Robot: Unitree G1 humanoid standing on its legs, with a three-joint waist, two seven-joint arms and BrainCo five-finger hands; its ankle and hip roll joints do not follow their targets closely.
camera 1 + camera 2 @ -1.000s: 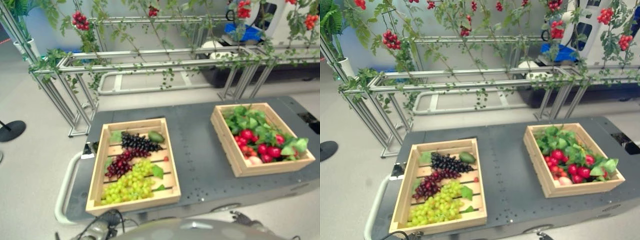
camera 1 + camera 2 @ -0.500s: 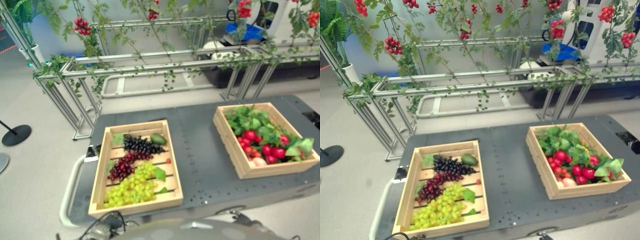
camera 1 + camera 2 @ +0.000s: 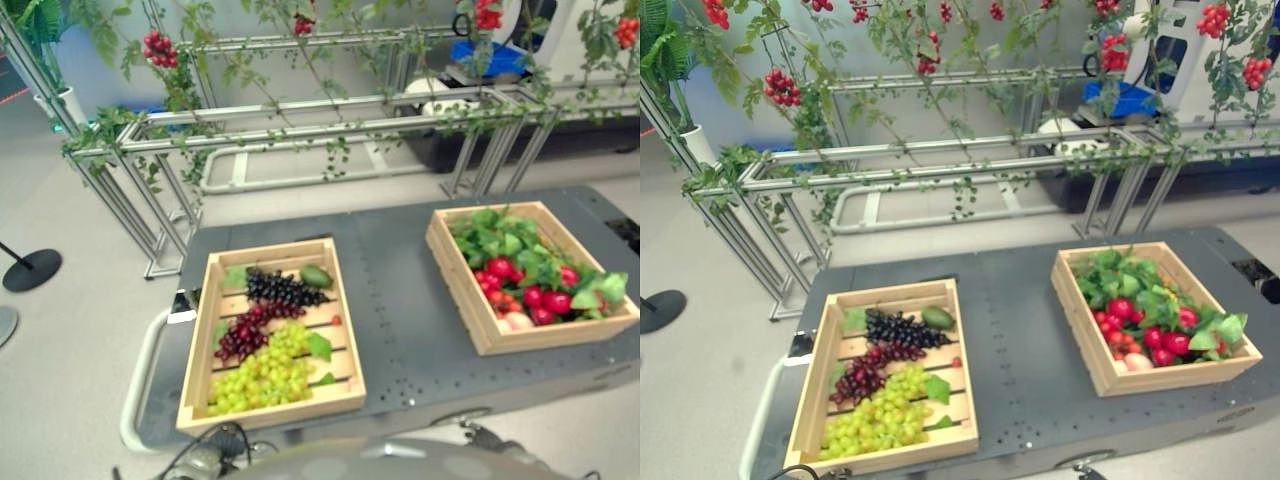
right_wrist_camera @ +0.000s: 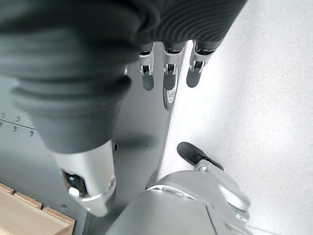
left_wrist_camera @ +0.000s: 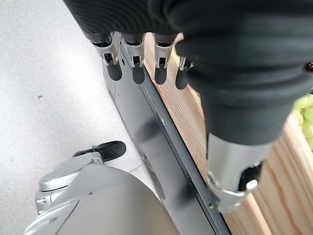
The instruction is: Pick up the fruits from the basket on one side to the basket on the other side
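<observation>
Nothing on the table has moved since the earlier frames; the slight shift of the whole scene is the camera's. On the matte dark grey table (image 3: 390, 300) stand two shallow rectangular crates of pale slatted wood, well apart. The left basket (image 3: 197, 340) holds knobbly bunches of grapes: dark purple grapes (image 3: 278, 288) at the far end, red grapes (image 3: 240, 335) in the middle, green grapes (image 3: 262, 370) nearest, with flat leaves and a smooth green oval fruit (image 3: 314, 275) at the far corner. The right basket (image 3: 460, 290) is heaped with glossy round red fruits (image 3: 530, 295) among crinkled green leaves (image 3: 500, 240).

Down at the table's near edge, the left hand (image 5: 146, 63) hangs beside the left basket's wooden wall, fingers straight and relaxed, holding nothing. Beside the table's metal edge, the right hand (image 4: 168, 63) hangs likewise, fingers loose and empty. Behind the table runs a frame of aluminium rails (image 3: 940, 165) draped with vines.
</observation>
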